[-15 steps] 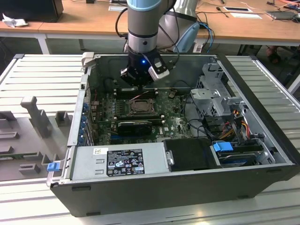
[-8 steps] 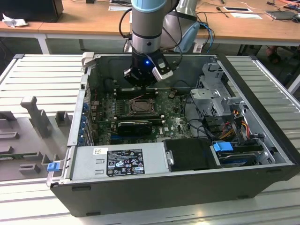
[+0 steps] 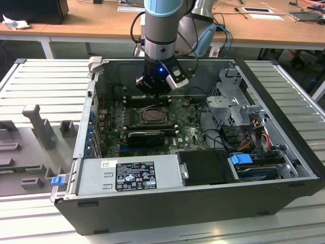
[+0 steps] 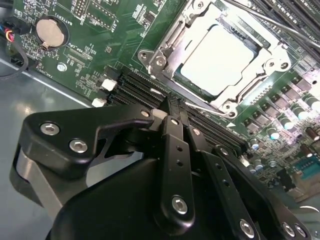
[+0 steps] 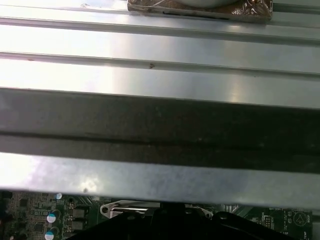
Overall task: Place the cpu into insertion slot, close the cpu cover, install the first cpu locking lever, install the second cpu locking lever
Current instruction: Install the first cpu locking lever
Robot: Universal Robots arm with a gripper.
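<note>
The cpu [image 4: 220, 60], a pale silvery square, lies in the insertion slot [image 3: 152, 116] on the green board inside the open computer case. The cpu cover [image 4: 172, 37], a silvery frame, lies flat around it, and the chip shows through its window. One thin wire locking lever [image 4: 207, 107] runs along the socket edge nearest my gripper; another [image 4: 280, 25] runs along the far edge. My gripper [image 4: 175, 107] hangs just off the socket's near edge with its black fingers [image 4: 172, 130] together, their tips close to the near lever's end. In the exterior view my gripper [image 3: 154, 89] is just behind the socket.
Black memory slots [image 4: 132, 85] lie between gripper and socket, a coin battery [image 4: 51, 31] beside them. A black ribbed card [image 3: 147, 136], the power supply [image 3: 127, 175], drive cage [image 3: 233, 101] and cables [image 3: 254, 132] crowd the case. The case wall [image 5: 160, 130] stands close behind.
</note>
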